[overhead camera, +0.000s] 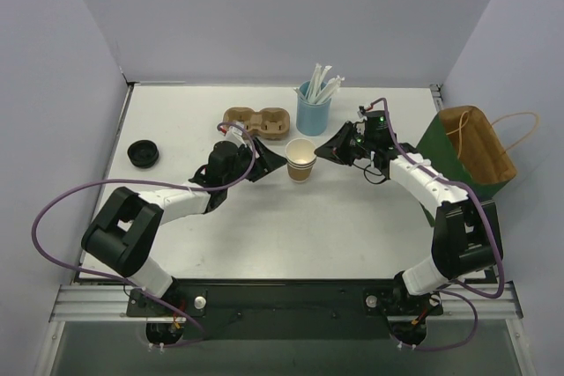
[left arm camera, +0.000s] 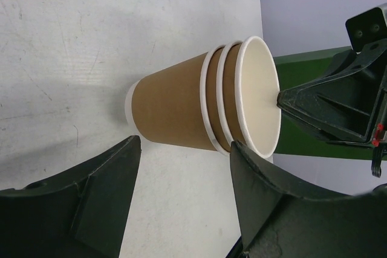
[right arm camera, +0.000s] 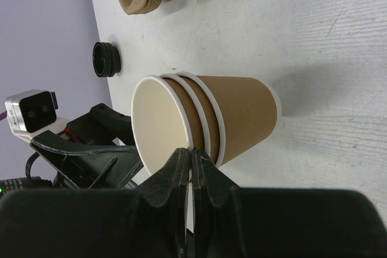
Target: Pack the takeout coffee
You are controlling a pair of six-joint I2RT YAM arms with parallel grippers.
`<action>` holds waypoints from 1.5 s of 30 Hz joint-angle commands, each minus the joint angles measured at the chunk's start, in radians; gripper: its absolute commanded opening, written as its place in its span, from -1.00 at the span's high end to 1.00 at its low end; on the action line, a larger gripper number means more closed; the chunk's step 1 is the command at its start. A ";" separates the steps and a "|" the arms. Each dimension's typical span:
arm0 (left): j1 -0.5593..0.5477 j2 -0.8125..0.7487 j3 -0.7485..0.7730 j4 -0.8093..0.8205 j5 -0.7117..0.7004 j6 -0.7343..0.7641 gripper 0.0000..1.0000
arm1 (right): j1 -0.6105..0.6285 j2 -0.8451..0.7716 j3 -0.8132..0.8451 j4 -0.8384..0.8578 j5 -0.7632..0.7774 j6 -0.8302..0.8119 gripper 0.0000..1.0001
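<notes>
The takeout coffee [overhead camera: 300, 159] is a tan paper cup with a white rim and cream inside. It stands upright mid-table as the top of three nested cups [left arm camera: 181, 110]. My right gripper [right arm camera: 192, 152] is shut, pinching the rim of the top cup [right arm camera: 236, 113] on its right side [overhead camera: 322, 154]. My left gripper [left arm camera: 184, 143] is open on the cup's left side [overhead camera: 269, 165]. Its fingers straddle the stack's near side without squeezing it, and one fingertip [left arm camera: 242, 161] lies close by the rims.
A brown pulp cup carrier [overhead camera: 257, 121] lies behind the cup, and a light-blue cup of white straws [overhead camera: 312, 112] stands beside it. A black lid [overhead camera: 143, 154] sits at the left. A green paper bag with a brown inside [overhead camera: 476, 151] stands at the right edge.
</notes>
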 commanded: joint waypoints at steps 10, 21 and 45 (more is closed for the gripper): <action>-0.003 0.002 0.015 0.068 0.009 -0.006 -0.40 | -0.007 -0.031 0.006 0.054 -0.031 0.027 1.00; -0.001 0.048 0.018 0.114 0.016 -0.023 -0.38 | -0.007 -0.034 -0.023 0.088 -0.045 0.042 1.00; -0.003 0.086 -0.007 0.217 0.033 -0.060 -0.33 | -0.011 -0.041 -0.048 0.094 -0.055 0.039 1.00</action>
